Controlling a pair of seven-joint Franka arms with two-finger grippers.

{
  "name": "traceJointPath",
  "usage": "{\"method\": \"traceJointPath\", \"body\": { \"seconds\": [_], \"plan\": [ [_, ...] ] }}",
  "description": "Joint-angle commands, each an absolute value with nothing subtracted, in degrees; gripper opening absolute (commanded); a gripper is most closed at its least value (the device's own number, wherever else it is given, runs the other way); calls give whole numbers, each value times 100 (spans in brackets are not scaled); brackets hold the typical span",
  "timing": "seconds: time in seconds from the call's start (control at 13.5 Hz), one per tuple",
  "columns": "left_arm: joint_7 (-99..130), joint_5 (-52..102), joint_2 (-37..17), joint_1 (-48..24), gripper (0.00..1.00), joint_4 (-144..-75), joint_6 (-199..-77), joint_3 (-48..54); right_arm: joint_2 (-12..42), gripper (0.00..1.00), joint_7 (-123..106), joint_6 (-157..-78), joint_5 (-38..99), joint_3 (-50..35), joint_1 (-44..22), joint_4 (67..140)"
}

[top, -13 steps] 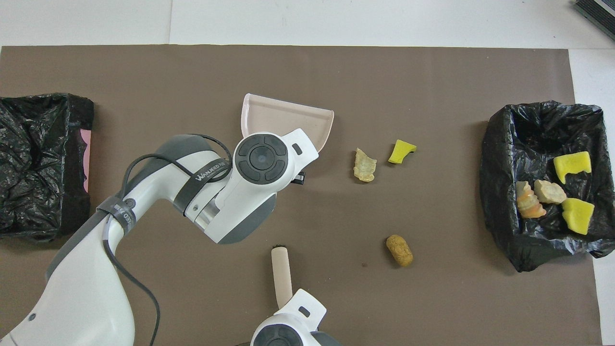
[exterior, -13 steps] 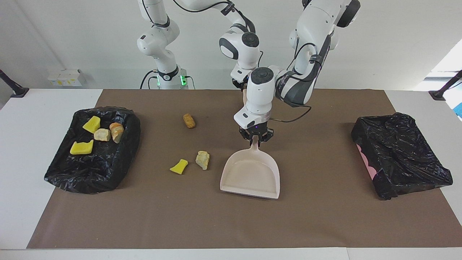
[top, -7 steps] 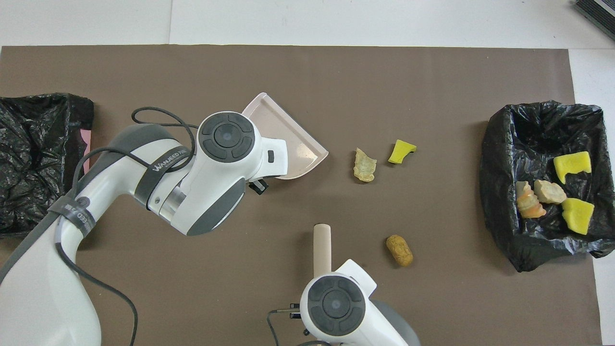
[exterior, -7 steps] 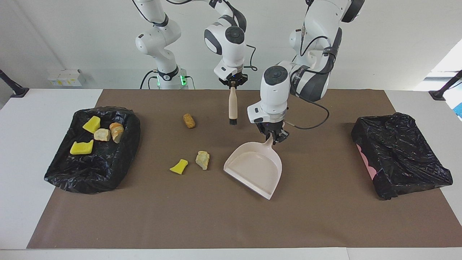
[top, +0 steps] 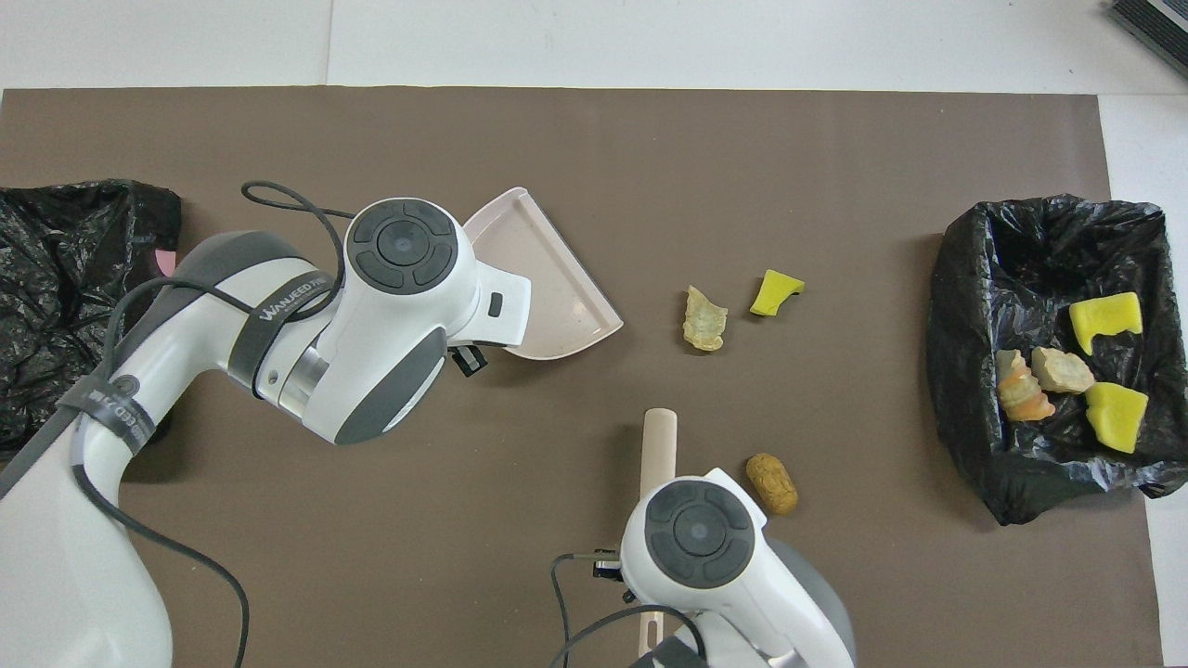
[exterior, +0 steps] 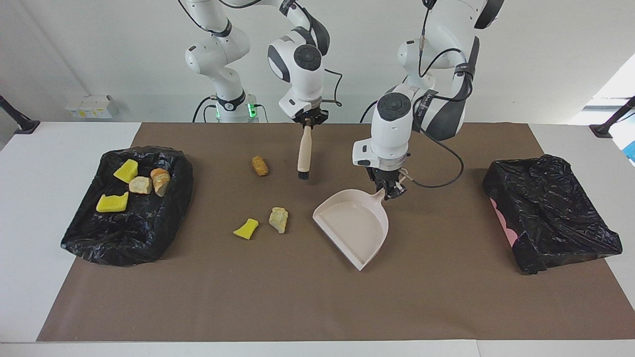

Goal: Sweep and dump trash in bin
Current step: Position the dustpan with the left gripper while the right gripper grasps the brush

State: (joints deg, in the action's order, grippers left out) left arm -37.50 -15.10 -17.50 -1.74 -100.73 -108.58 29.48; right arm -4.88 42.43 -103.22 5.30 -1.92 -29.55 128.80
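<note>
Two robot arms set up the next sweep on a brown-covered worktop: the left tool is closed on the handle of a beige dustpan, whose pan rests on the mat near the middle with its mouth turned toward the right arm's end, while the right tool grips the top of a brush hanging bristles-down over the mat. Three scraps of trash lie loose on the mat: a brown chunk beside the brush, and a pale lump and a yellow sponge piece just off the dustpan's mouth. Four more scraps sit in the black-lined bin at the right arm's end; a second bin stands at the left arm's end. The next move appears to call for lowering the brush and pushing the loose scraps into the pan. White lettering on the left arm's dark band in the overhead view cannot be read with certainty.
</note>
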Motion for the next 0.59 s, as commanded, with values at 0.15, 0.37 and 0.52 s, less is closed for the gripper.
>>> {"method": "traceJointPath", "body": {
  "seconds": [0.15,0.37,0.52],
  "plan": [
    [-4911,-1345,-1232,-61,0,-10694,-10722,2988,-1158,0,4342,-9360,413,-255,-2382,13278],
    [-5177,-1345,-854,-123,0,-11327,-11038,2997,-1983,0,4412,-9903,413,-264,-2435,14472],
    [-5116,-1345,-852,-202,0,-11548,-11450,3023,-2136,0,4421,-10176,413,-264,-2399,14826]
  ]
}}
